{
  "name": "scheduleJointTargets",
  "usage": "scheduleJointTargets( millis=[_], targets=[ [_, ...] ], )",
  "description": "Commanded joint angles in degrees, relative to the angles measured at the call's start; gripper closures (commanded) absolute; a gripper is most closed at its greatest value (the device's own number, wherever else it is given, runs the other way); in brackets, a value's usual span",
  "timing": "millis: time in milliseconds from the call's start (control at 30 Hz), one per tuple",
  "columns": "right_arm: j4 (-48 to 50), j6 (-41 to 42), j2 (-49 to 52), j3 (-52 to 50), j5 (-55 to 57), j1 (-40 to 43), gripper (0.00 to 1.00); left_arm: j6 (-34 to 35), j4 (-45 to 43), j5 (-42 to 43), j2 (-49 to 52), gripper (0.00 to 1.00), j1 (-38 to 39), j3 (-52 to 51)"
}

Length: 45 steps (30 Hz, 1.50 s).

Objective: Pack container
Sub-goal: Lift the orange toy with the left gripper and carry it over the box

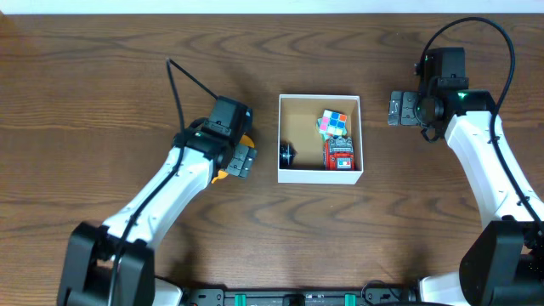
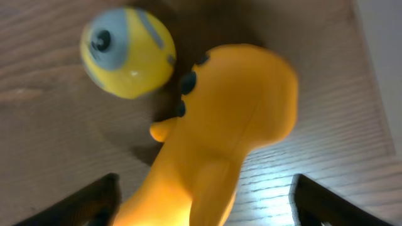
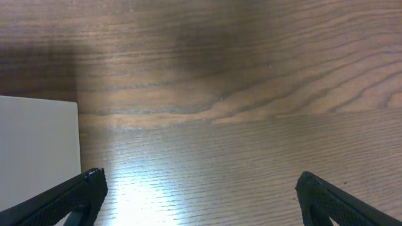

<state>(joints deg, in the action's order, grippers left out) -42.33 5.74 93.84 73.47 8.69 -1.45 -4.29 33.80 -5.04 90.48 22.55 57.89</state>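
Robot lab or test bench, by look of it. Two white-and-black arms, left arm [image 1: 161, 191] and right arm [image 1: 489, 161], fixed at near edge of wood-grain table [image 1: 85, 102]. Exposed black cable [image 1: 476, 25] loops over right arm. Dark base rail [image 1: 297, 298] with green fittings. Cardboard container [image 1: 320, 177] holds small toys.

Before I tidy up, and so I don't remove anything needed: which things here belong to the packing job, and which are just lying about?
Belongs to the job:
container
colour cube and red toy, both inside it
orange toy and yellow ball, by the open left gripper

Just lying about:
nothing certain
small dark thing at the container's left wall, too unclear to sort
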Motion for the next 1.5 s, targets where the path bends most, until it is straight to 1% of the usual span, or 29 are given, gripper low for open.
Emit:
scheduleJointTargets(
  millis=[0,33,167,200,233,267,300,333,367,400,533,667,733,933,1000,1133,1167,1300,1367,1467],
  targets=[
    [0.0,-0.5,-0.7,0.9,0.5,0.2,0.01,-1.0,-0.1,-1.3,2.1,0.48,-0.1,0.5],
    [0.0,-0.5,-0.7,0.9,0.5,0.2,0.01,-1.0,0.0,-1.3,2.3,0.55,-0.1,0.5],
    [0.0,-0.5,-0.7,0.9,0.5,0.2,0.01,-1.0,0.0,-1.2,2.4,0.56,-0.1,0.5],
    [0.0,-0.5,-0.7,0.9,0.5,0.2,0.01,-1.0,0.0,-1.3,2.4,0.57,-0.1,0.5],
    [0.0,-0.5,-0.7,0.9,0.5,0.2,0.01,-1.0,0.1,-1.3,2.4,0.6,-0.1,0.5],
    [0.0,-0.5,-0.7,0.9,0.5,0.2,0.01,-1.0,0.2,-1.2,2.4,0.66,-0.1,0.5],
    [0.0,-0.5,-0.7,0.9,0.5,0.2,0.01,-1.0,0.3,-1.2,2.4,0.75,-0.1,0.5],
    [0.0,-0.5,-0.7,0.9,0.5,0.2,0.01,-1.0,0.6,-1.2,2.4,0.86,-0.1,0.5],
    [0.0,-0.5,-0.7,0.9,0.5,0.2,0.01,-1.0,0.9,-1.2,2.3,0.92,-0.1,0.5],
    [0.0,-0.5,-0.7,0.9,0.5,0.2,0.01,-1.0,1.2,-1.2,2.3,0.94,-0.1,0.5],
    [0.0,-0.5,-0.7,0.9,0.5,0.2,0.01,-1.0,2.6,-1.2,1.6,0.94,-0.1,0.5],
    [0.0,-0.5,-0.7,0.9,0.5,0.2,0.01,-1.0,3.0,-1.3,-1.6,0.94,-0.1,0.8],
    [0.0,-0.5,-0.7,0.9,0.5,0.2,0.01,-1.0,3.2,-1.3,-4.3,0.94,-0.1,1.2],
    [0.0,-0.5,-0.7,0.9,0.5,0.2,0.01,3.6,3.1,-1.0,-15.2,0.94,0.1,2.5],
    [0.0,-0.5,-0.7,0.9,0.5,0.2,0.01,5.9,2.5,0.9,-19.2,0.94,0.6,2.7],
    [0.0,-0.5,-0.7,0.9,0.5,0.2,0.01,11.4,-1.9,12.2,-25.6,0.94,2.5,2.7],
    [0.0,-0.5,-0.7,0.9,0.5,0.2,0.01,13.5,-3.2,13.9,-26.7,0.94,3.2,2.7],
    [0.0,-0.5,-0.7,0.9,0.5,0.2,0.01,22.7,-8.0,14.9,-28.1,0.94,7.0,2.7],
    [0.0,-0.5,-0.7,0.9,0.5,0.2,0.01,26.4,-10.4,14.9,-27.4,0.94,9.3,2.7],
    [0.0,-0.5,-0.7,0.9,0.5,0.2,0.01,30.3,-13.8,13.8,-25.4,0.94,12.1,2.7]
  ],
)
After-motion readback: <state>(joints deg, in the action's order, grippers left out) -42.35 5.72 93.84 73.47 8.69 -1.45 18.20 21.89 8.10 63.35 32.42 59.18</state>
